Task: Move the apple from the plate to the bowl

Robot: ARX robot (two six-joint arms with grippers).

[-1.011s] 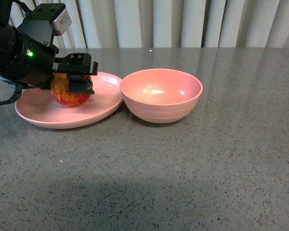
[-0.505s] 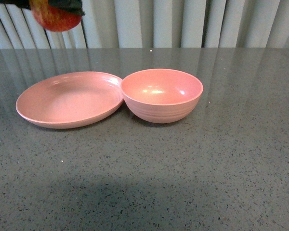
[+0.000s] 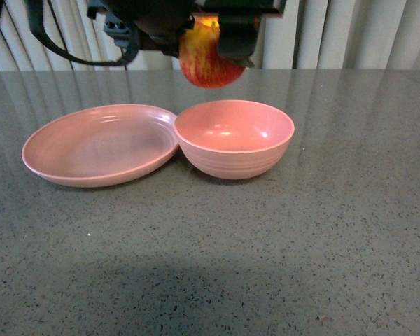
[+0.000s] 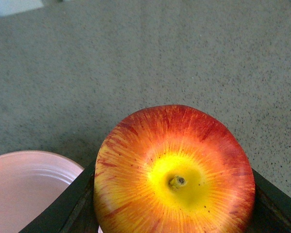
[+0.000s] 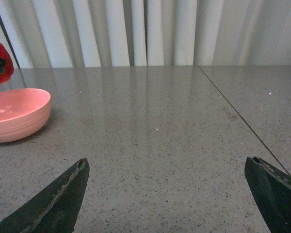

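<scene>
The red and yellow apple (image 3: 206,59) hangs in the air above the left rim of the deep pink bowl (image 3: 234,138), with my left gripper (image 3: 211,42) shut on it. In the left wrist view the apple (image 4: 174,172) fills the space between the black fingers (image 4: 70,211), stem up, and a pink rim (image 4: 24,187) shows below. The shallow pink plate (image 3: 101,143) lies bare, touching the bowl's left side. My right gripper (image 5: 167,187) stands open low over the table, right of the bowl (image 5: 17,114), with nothing between its fingers.
A grey speckled tabletop (image 3: 266,245) spreads around the dishes. Pale vertical curtains (image 3: 350,35) close off the far edge. A thin seam (image 5: 233,111) runs across the table in the right wrist view.
My left gripper lifted the apple off the plate, rose to the top left, then carried it right; it now hangs over the bowl's left rim. The plate is left bare.
</scene>
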